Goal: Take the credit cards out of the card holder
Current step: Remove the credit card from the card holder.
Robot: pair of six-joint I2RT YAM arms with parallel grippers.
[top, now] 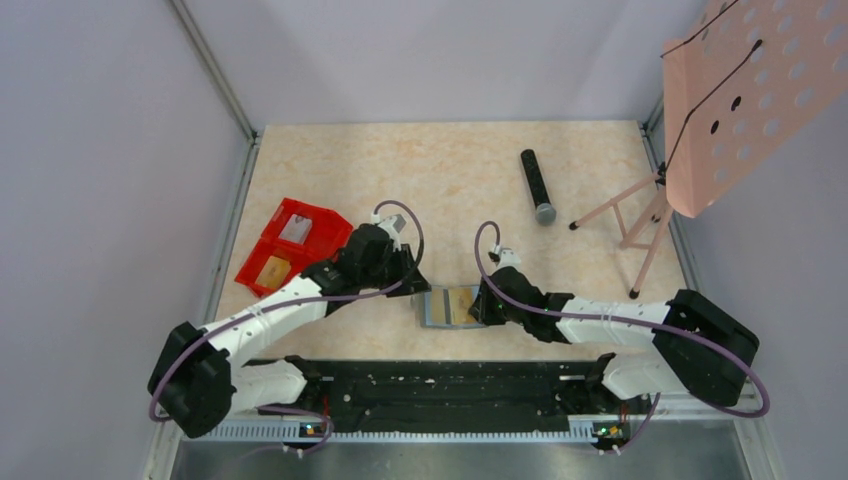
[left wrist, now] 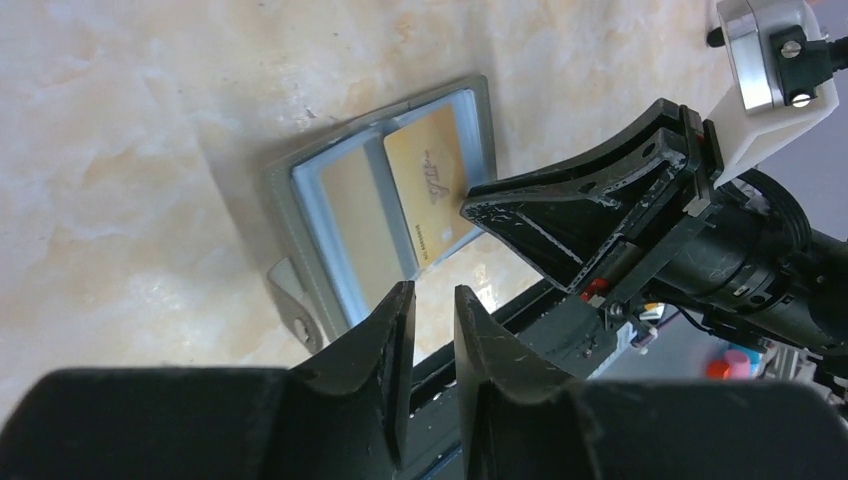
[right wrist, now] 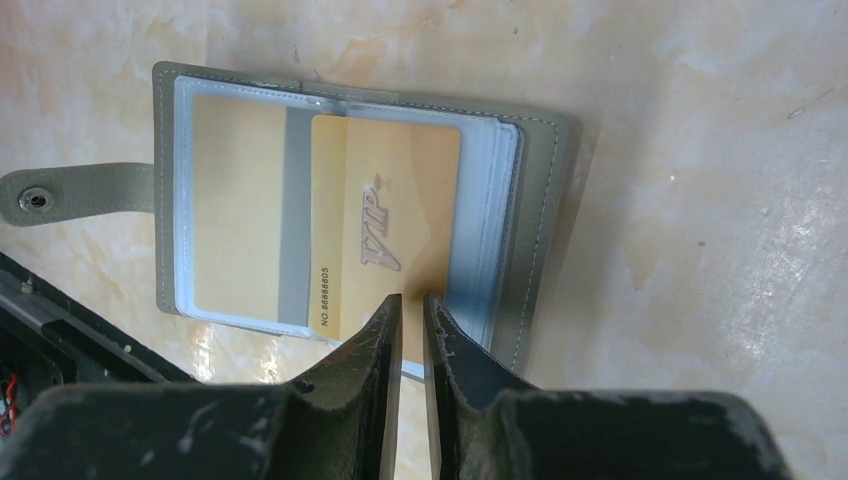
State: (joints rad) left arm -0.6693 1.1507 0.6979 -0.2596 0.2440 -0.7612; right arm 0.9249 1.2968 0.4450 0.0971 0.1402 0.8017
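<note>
The card holder lies open and flat on the table, grey outside with pale blue panels. A gold VIP card sticks partway out of its right pocket. A second gold card with a grey stripe sits in the left pocket. My right gripper is down on the VIP card's near edge, its fingers a narrow slit apart with nothing clamped; from the left wrist, one of its fingertips touches that card. My left gripper stands slightly open and empty, just left of the holder.
A red two-compartment bin with a card in each compartment stands to the left. A black microphone lies at the back right, beside a pink music stand. The black base rail runs along the near edge.
</note>
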